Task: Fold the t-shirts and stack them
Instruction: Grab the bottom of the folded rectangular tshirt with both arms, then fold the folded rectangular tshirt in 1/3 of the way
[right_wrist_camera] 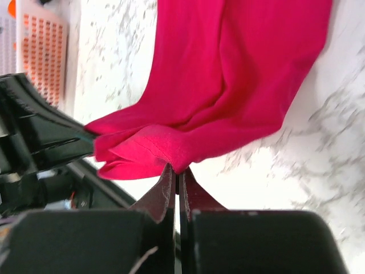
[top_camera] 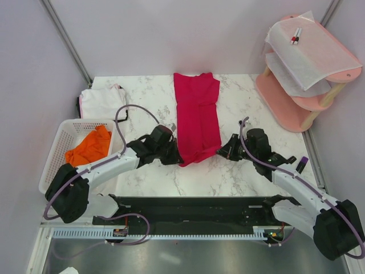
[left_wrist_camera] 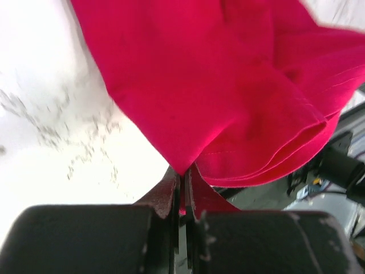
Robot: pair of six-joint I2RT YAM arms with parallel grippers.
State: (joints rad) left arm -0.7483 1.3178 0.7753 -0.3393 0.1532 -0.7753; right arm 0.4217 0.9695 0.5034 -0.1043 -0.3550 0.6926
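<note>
The crimson-red t-shirt (top_camera: 197,114) lies on the marble table as a long narrow strip running front to back. My left gripper (top_camera: 178,157) is shut on its near left corner. In the left wrist view the cloth (left_wrist_camera: 217,85) is pinched between the closed jaws (left_wrist_camera: 183,178). My right gripper (top_camera: 220,152) is shut on the near right corner, and in the right wrist view the hem (right_wrist_camera: 228,74) is clamped at the jaw tips (right_wrist_camera: 178,172). The white t-shirt (top_camera: 101,100) lies at the back left. The orange t-shirt (top_camera: 90,145) sits crumpled in the basket.
A white mesh basket (top_camera: 56,157) stands at the left edge. A pink tiered shelf (top_camera: 288,111) draped with translucent white sheets (top_camera: 311,48) stands at the back right. A small purple object (top_camera: 302,164) lies by the right arm. A black base plate (top_camera: 188,208) spans the front.
</note>
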